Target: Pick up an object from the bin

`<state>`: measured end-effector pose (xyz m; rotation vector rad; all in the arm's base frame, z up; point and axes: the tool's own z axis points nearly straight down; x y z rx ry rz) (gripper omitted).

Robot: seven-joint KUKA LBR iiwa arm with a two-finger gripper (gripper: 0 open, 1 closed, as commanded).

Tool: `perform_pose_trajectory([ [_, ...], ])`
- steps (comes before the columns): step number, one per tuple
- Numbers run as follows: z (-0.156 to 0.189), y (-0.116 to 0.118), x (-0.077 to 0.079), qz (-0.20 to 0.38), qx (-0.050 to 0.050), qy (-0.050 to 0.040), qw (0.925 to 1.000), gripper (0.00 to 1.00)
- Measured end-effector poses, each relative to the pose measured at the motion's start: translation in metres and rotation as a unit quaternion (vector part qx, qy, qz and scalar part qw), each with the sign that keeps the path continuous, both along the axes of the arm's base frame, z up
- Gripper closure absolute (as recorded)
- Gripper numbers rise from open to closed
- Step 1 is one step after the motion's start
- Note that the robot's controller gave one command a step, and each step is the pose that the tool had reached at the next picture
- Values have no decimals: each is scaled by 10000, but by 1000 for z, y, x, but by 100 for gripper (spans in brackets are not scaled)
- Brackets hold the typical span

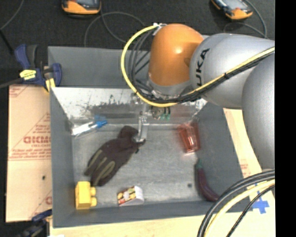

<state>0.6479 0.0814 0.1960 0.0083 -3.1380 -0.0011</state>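
Hanging over the cuff of a limp dark-brown glove (113, 155), olive-striped, lying diagonally, hand (142, 135), grip unreadable.

Black floor (32, 21); two orange-black devices (81, 5) at far edge.

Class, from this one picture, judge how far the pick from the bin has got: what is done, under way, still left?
Done: the gripper is down in the grey metal bin, at the cuff end of the dark brown fabric glove. In hand: no grasp can be made out; the glove lies flat on the floor. Left: lifting a thing clear. The yellow plastic block lies apart.
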Motion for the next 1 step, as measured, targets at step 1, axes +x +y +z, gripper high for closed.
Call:
perform_pose_trajectory([
  [1,5,0,1,-6,4,-39,10000,0],
])
